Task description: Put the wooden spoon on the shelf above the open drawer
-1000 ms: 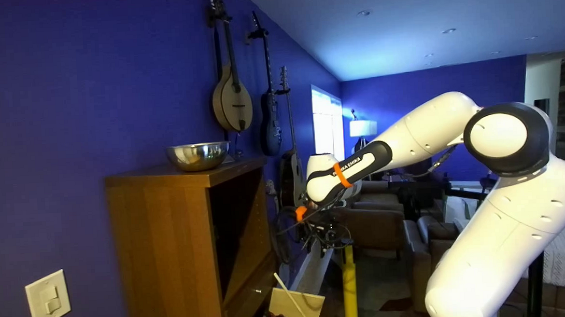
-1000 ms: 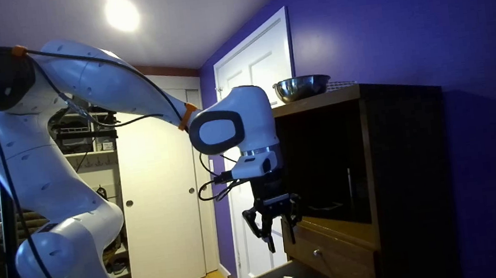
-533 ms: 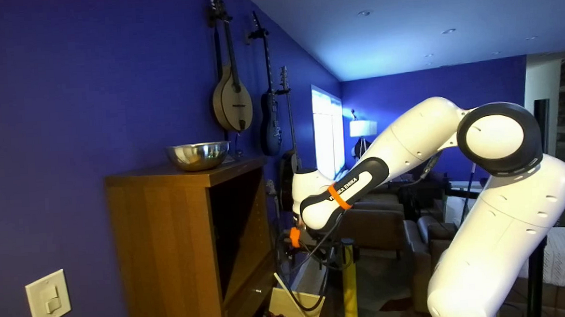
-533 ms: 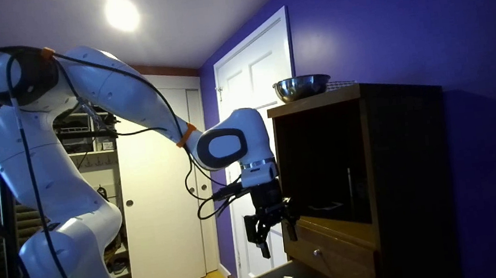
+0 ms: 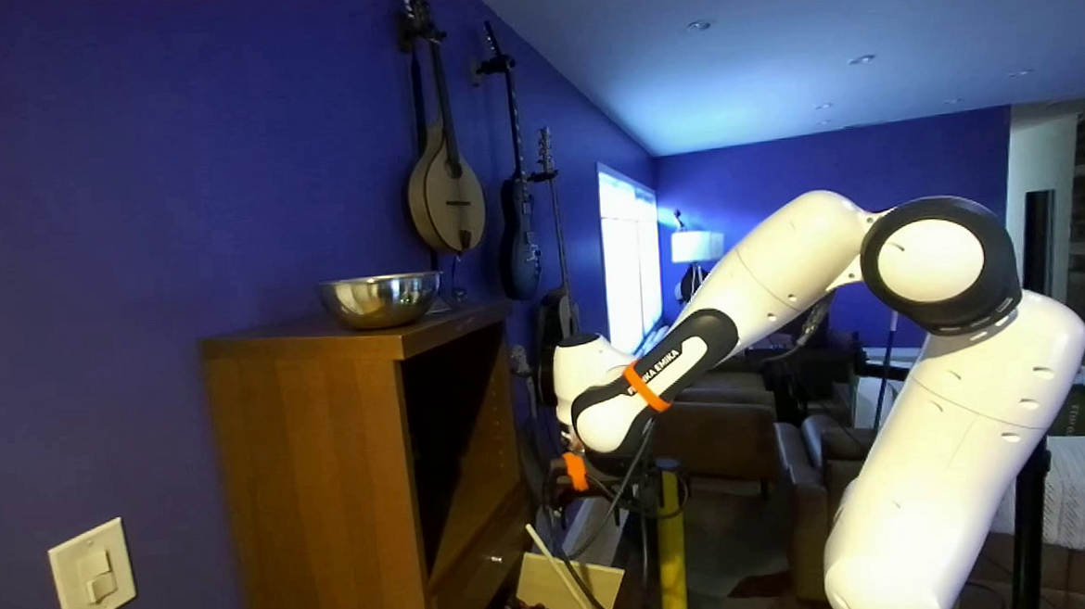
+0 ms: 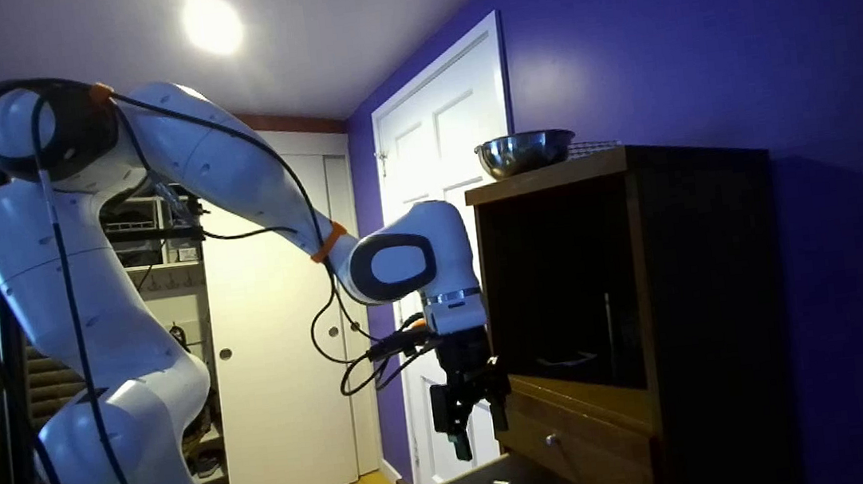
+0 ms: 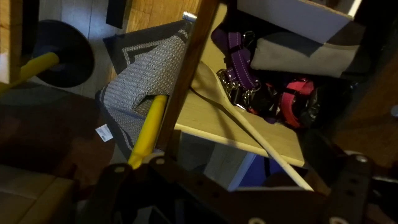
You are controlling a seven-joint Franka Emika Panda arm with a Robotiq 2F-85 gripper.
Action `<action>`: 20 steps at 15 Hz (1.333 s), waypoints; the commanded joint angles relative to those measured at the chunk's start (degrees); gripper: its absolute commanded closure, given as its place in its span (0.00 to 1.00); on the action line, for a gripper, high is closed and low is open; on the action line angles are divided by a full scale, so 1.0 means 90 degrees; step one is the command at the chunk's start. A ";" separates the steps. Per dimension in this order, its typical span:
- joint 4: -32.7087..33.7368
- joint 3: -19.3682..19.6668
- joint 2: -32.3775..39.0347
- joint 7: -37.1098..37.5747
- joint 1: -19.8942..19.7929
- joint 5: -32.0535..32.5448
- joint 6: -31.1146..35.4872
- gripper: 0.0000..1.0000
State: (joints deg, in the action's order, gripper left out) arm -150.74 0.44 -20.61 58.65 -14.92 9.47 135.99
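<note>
Hovering, fingers (image 6: 461, 442) wide apart | wooden spoon (image 7: 248, 125) slanting over side of open drawer (image 7: 200, 116)

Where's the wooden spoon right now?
In the wrist view, mostly right of the middle, the spoon slants in the open drawer, its round end near the purple strap and the other end sticking out over the side.

The plank floor (image 7: 152, 14) carries a round black base (image 7: 70, 40) with a yellow post (image 7: 39, 65), a dark reddish rug (image 7: 53, 121) and a rumpled grey patterned mat (image 7: 149, 65) with a white tag (image 7: 104, 133).
</note>
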 commanded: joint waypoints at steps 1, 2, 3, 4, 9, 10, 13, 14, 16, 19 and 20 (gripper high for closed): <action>0.0430 -0.0084 0.0712 -0.0524 -0.0092 0.0811 0.0073 0.00; 0.0533 -0.0093 0.0953 -0.0611 -0.0098 0.1093 0.0206 0.00; 0.0661 -0.0121 0.1243 -0.0549 -0.0140 0.1504 0.0414 0.00; 0.0808 -0.0089 0.1487 -0.0630 -0.0104 0.1800 0.0541 0.00; 0.1634 0.0322 0.2829 -0.1159 0.0212 0.1803 0.1086 0.00; 0.1763 0.0357 0.3084 -0.1382 0.0316 0.1447 0.1085 0.00; 0.1628 0.0603 0.3003 -0.1281 0.0552 0.1452 0.1026 0.00; 0.1742 0.0637 0.3173 -0.1319 0.0609 0.1381 0.1030 0.00; 0.1683 0.0799 0.3223 -0.1261 0.0698 0.1866 0.1505 0.00; 0.1771 0.1245 0.3277 -0.1273 0.0882 0.2864 0.1814 0.00; 0.1786 0.1319 0.3283 -0.1478 0.0862 0.2924 0.1844 0.00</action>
State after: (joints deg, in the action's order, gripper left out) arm -134.53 8.84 9.25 47.38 -8.45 30.68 150.43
